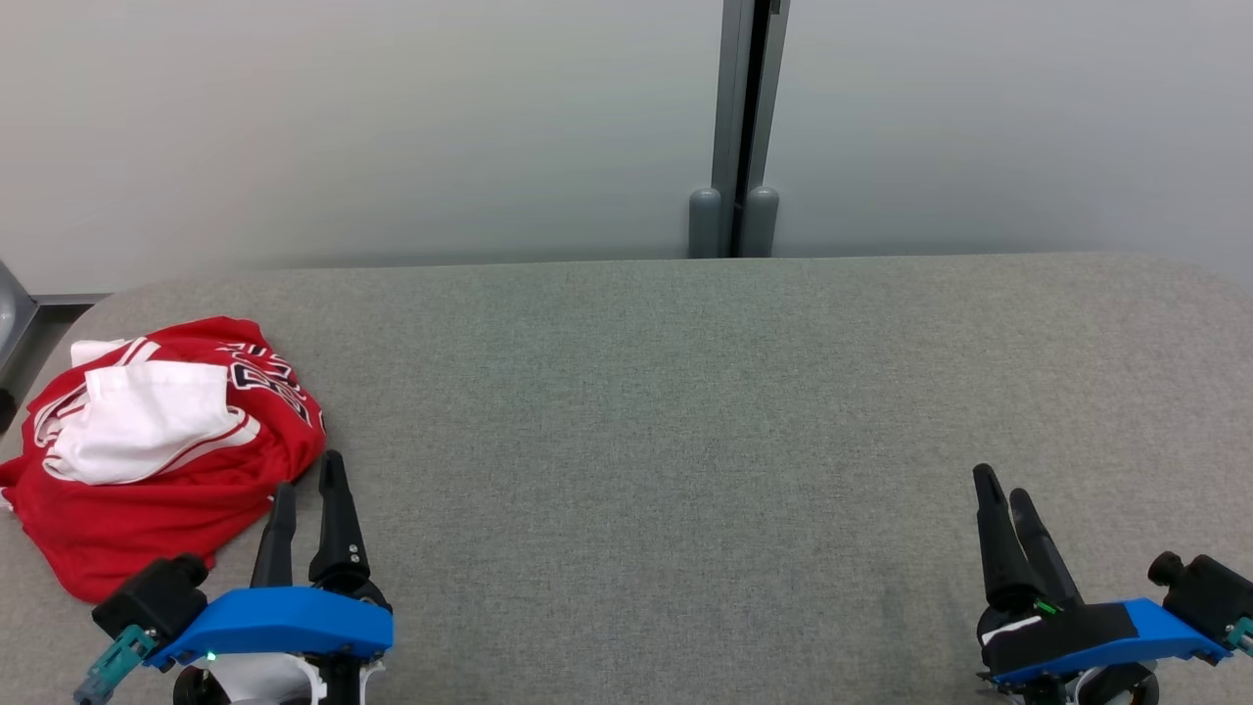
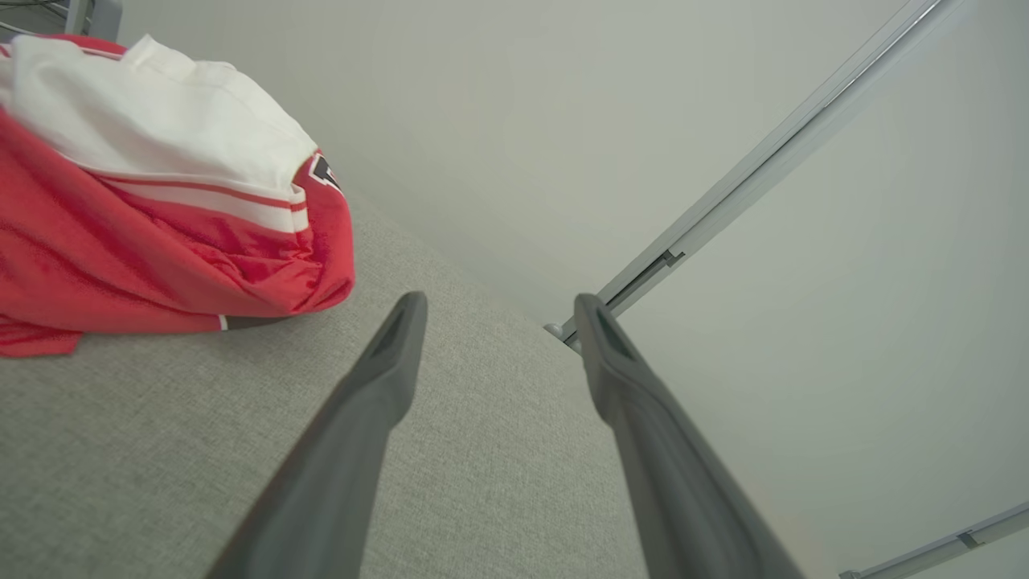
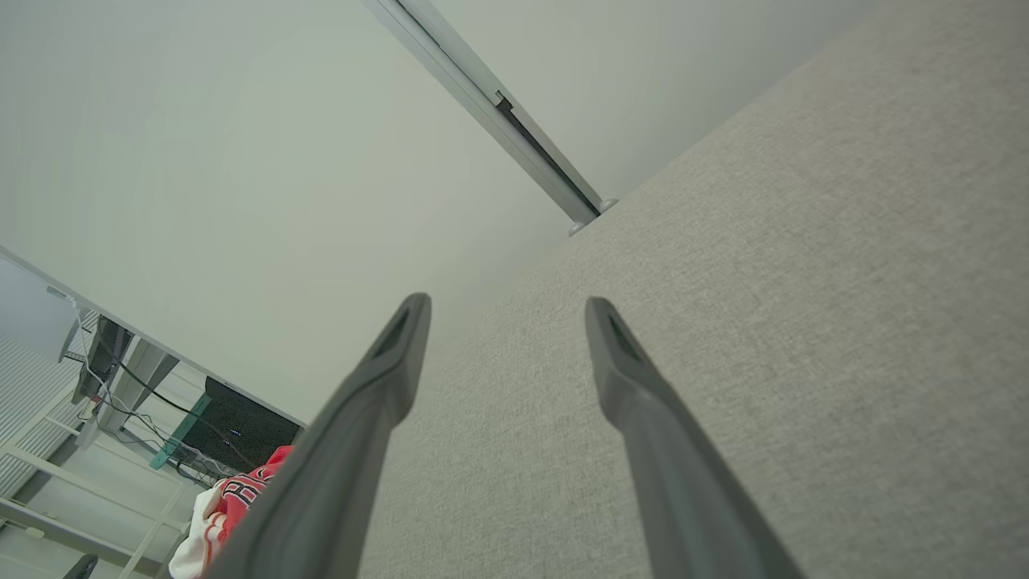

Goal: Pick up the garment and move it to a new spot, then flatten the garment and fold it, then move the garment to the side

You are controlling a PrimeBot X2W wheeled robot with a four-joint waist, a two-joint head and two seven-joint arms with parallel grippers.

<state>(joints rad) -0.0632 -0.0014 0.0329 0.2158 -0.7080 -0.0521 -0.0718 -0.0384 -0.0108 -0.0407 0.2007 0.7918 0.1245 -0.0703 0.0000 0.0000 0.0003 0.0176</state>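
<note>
While both arms are waiting low at the near side, the garment (image 1: 157,441) is lying crumpled at the far left of the worktop (image 1: 685,441). It's red jersey cloth with a white layer bunched on top, and its left side seems to be reaching that edge. The left pincer (image 1: 308,472) is standing spread, empty, just beside the heap's near-right border. The right pincer (image 1: 1000,482) is also spread and empty, well apart at the right.

Risks as I'm reading it:
- A pinch catching just the loose white layer would be peeling it up and leaving the red bulk dragging.
- A push leftward would be tipping the pile over the edge.
- The cloth looks slick, so it could be slipping out of a shallow grip.

Room: bare worktop is stretching across centre and right. The wall is closing the far edge.
</note>
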